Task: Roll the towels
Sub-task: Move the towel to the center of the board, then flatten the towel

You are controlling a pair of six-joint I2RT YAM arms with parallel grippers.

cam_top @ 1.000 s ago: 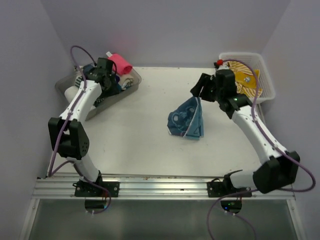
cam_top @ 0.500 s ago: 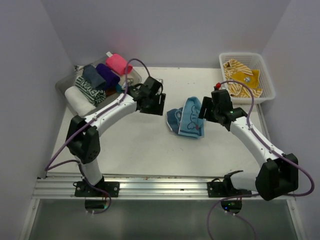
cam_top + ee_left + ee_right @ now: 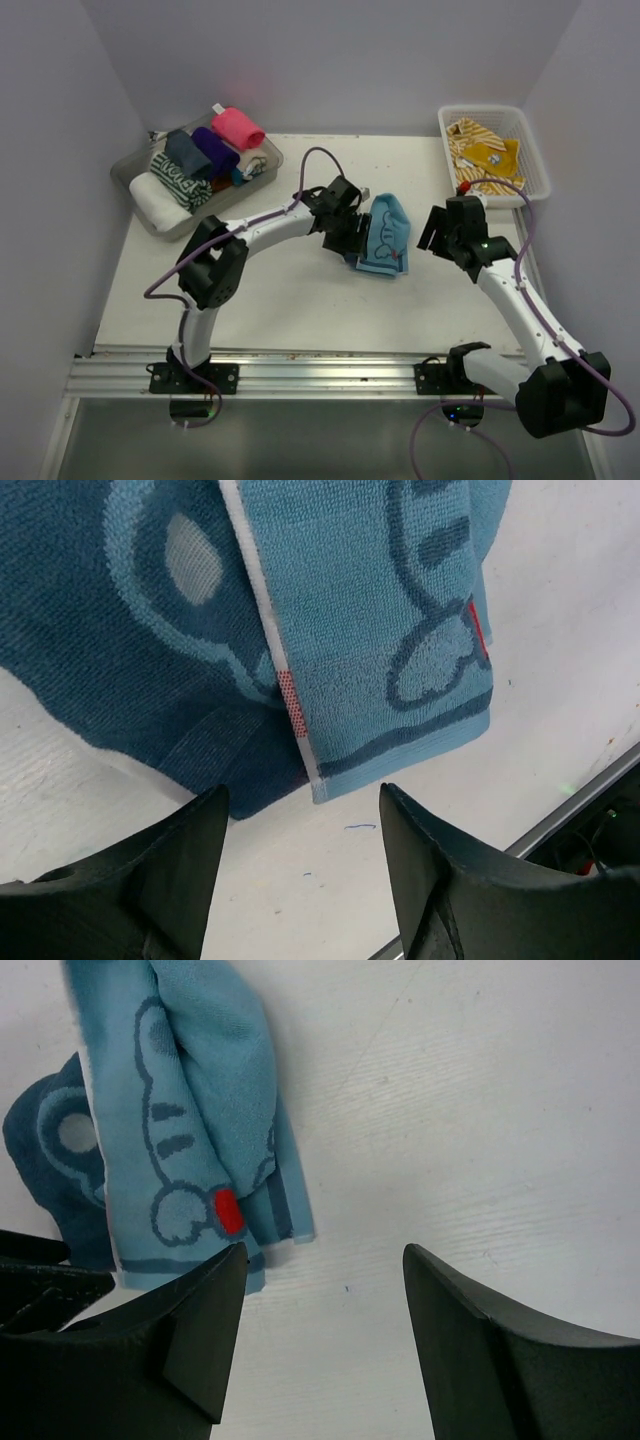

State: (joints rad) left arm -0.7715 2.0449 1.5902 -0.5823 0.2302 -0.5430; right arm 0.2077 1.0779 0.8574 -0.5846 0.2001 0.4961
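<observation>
A light blue towel (image 3: 386, 236) with dark blue drawing lies loosely folded on the white table (image 3: 280, 295), its darker blue back showing at the left. My left gripper (image 3: 352, 236) hovers at its left edge, open and empty. In the left wrist view the towel (image 3: 350, 630) lies just beyond the open gripper (image 3: 302, 798), over bare table. My right gripper (image 3: 433, 228) stands open to the towel's right. In the right wrist view the towel (image 3: 190, 1120) sits at the upper left of the gripper (image 3: 325, 1255), with a red tag showing.
A clear tray (image 3: 135, 165) at the back left holds several rolled towels, among them a pink one (image 3: 240, 128) and a purple one (image 3: 215, 150). A white lattice basket (image 3: 535, 170) at the back right holds yellow striped towels (image 3: 487, 155).
The right gripper let the blue towel down onto the table and drew back to the right. The left arm swung from the tray across to the towel's left edge.
</observation>
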